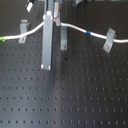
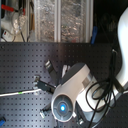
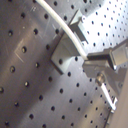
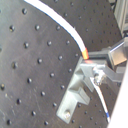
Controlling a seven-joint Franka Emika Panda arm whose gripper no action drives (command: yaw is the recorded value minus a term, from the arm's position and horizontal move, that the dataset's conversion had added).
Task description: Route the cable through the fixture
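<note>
Gripping the cable [image 4: 80,42] at its red band, the jaws sit closed right above the fixture [image 4: 75,97]. From there the cable runs out either side over the table [image 1: 75,95].

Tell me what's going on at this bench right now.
A single robot arm is working a long thin white cable across a black perforated board. Its gripper holds the cable near a red band, with the jaws shut on it, right beside a small upright grey metal clip. In the first exterior view the cable already drapes over slanted grey clips on either side, and its green-tipped end lies at the first exterior view's left.
</note>
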